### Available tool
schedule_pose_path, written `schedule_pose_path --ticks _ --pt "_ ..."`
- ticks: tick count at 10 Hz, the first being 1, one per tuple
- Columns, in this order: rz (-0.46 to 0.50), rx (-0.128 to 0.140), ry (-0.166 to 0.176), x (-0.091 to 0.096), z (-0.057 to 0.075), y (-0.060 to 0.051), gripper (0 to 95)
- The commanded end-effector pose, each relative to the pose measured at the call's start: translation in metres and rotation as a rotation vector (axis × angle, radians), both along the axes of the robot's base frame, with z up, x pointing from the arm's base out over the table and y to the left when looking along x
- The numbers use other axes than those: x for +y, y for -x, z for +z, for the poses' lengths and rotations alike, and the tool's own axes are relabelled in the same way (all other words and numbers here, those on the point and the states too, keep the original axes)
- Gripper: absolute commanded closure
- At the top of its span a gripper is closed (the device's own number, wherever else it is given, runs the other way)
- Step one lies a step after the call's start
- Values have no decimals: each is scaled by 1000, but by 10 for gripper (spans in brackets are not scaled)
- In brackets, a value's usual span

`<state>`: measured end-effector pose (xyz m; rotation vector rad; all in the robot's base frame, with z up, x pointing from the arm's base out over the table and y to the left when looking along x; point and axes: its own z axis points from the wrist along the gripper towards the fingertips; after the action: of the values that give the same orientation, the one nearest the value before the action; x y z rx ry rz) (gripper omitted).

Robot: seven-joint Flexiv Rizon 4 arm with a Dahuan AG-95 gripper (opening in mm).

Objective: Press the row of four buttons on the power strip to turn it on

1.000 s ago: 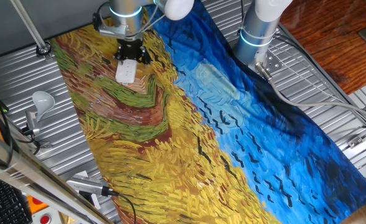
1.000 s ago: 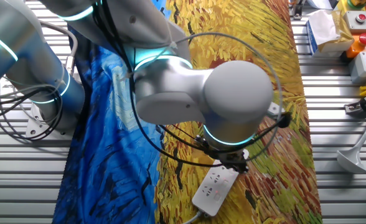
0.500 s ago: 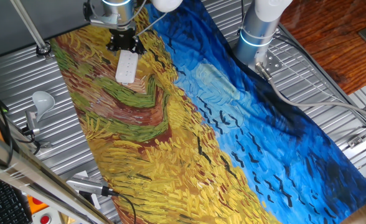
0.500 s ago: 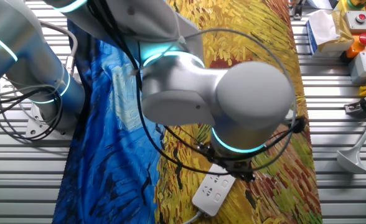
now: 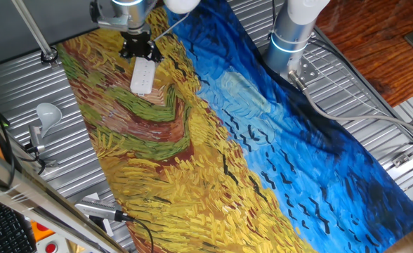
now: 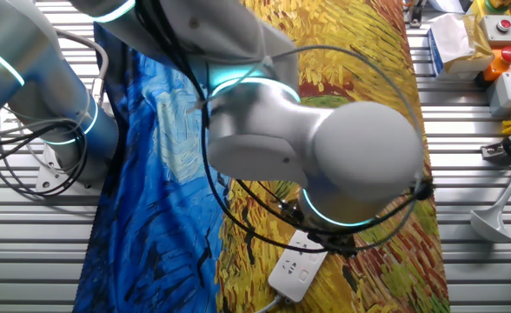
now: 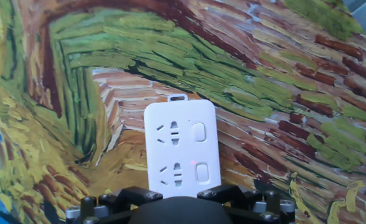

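One power strip [image 7: 179, 147] shows two buttons [image 7: 200, 132] ahead of the gripper [image 5: 136, 50].

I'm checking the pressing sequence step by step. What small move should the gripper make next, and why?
Probably shift a little along the white oblong plastic power strip toward its far end, then lower. In the hand view two rounded buttons lie ahead of the gripper, which sits over the strip's near end.
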<state>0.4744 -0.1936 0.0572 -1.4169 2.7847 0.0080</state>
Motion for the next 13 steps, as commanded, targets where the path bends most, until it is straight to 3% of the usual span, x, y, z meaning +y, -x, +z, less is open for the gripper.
schedule_pose_path --ticks 1,7,13 --pt "-9 8 8 8 -2 -5 0" --pt "-54 -1 11 45 -26 -11 0" --pt "-52 -7 28 56 -26 -7 0"
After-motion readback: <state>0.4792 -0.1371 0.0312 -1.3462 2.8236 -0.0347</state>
